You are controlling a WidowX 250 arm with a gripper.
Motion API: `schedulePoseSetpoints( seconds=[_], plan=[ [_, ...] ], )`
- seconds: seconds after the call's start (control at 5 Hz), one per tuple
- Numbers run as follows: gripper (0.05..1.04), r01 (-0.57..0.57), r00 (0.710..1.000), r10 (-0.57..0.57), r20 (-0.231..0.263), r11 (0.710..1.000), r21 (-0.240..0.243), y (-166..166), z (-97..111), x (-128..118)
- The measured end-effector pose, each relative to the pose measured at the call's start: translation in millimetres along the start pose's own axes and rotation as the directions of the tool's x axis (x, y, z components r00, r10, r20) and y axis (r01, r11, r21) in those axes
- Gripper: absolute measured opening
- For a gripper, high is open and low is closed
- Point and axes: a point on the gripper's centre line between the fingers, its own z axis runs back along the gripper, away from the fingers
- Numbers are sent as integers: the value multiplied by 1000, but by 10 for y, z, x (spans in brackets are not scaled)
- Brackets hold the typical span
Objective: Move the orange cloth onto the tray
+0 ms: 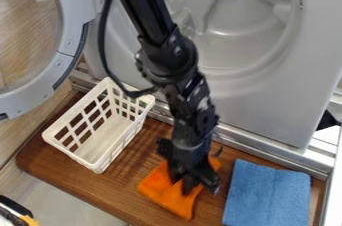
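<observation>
Orange cloth (157, 186) on brown wooden surface (63, 169), between white basket (98, 166) and blue cloth (267, 195). End effector (185, 185) down at the cloth, pointing downward; can't tell if spread or pinching. Grey machine (257, 115) behind, round door (57, 60) open.

Camera view: up high, peering down at a slant
Worktop (73, 177): close below
Drum (244, 25): faced, just beyond

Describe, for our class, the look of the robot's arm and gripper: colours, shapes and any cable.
The arm is black, with a straight upper section and bulky, rounded joints showing small pale glints. A thin black cable loops alongside. The angular gripper is black too.
</observation>
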Motion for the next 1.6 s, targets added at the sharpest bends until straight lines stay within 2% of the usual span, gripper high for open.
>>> schedulePoseSetpoints(
  seconds=[0.2, 0.4, 0.6, 0.8, 1.0, 1.2, 1.4, 1.6],
  plan=[
    [114, 39, 998, -38, 50, 999, -10, 46, 519, 85],
    [99, -6, 998, 7, 62, 1000, -16, 403, 1005, -13],
    [98, -37, 997, 39, 69, 999, -26, 793, 1334, -171],
    [98, -62, 997, 62, 38, 998, -7, 1061, 1383, -339],
    [98, -95, 994, 94, 48, 995, 7, 1239, 1343, -400],
    [98, -100, 994, 100, 32, 995, 10, 1324, 1206, -398],
    [132, -112, 994, 111, 24, 993, 40, 1391, 1117, -373],
    [336, -103, 995, 102, 15, 993, 52, 1430, 1022, -347]
  ],
)
